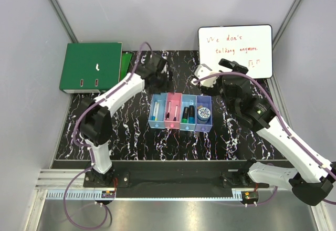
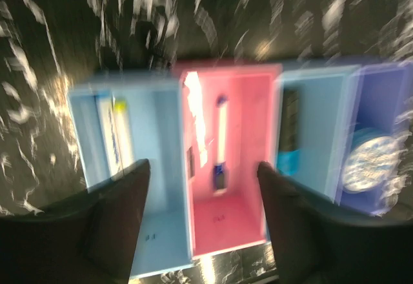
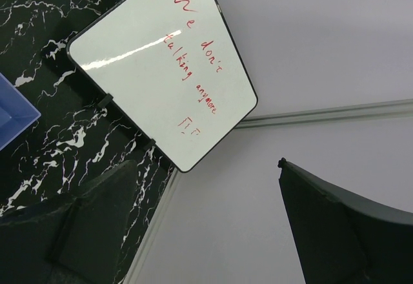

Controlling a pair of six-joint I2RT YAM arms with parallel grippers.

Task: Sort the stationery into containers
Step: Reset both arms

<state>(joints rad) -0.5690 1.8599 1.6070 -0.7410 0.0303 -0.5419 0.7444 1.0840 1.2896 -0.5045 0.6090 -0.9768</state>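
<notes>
- Bin row (image 1: 180, 128) is sitting mid-desk (image 1: 131, 142), each bin's long side running near edge to far edge. Pens inside are lying along that same axis.
- From the desk's left edge: lt-blue bin (image 2: 161, 232) is holding a white marker (image 2: 115, 135) w/ yellow end; pink bin (image 2: 239, 219) a white pen (image 2: 221, 135) w/ blue tip; 2nd lt-blue bin (image 2: 319, 135) a black marker (image 2: 290, 126); purple bin (image 2: 381, 97) the round blue-white tin (image 2: 371, 161).
- Nothing loose is showing on the desk, so sorting is looking done or nearly so.
- L fingers (image 2: 116, 226) are hanging just past the row's far side, spread apart and empty. The pink bin is lying straight between them in the wrist view (blurred).
- R fingers (image 3: 335, 226) are also spread apart and empty, hanging toward the far-right corner and facing away from the bins.
- L arm is sitting nearer the lt-blue/pink end, R arm nearer the purple end.
- Whiteboard (image 1: 235, 50) at the far-right corner is reading "We don't talking anymore" in red, w/ a small doodle under it.
- Green binder (image 1: 90, 65) is lying at the far-left corner, no legible label. Marker print is too blurred to read.
</notes>
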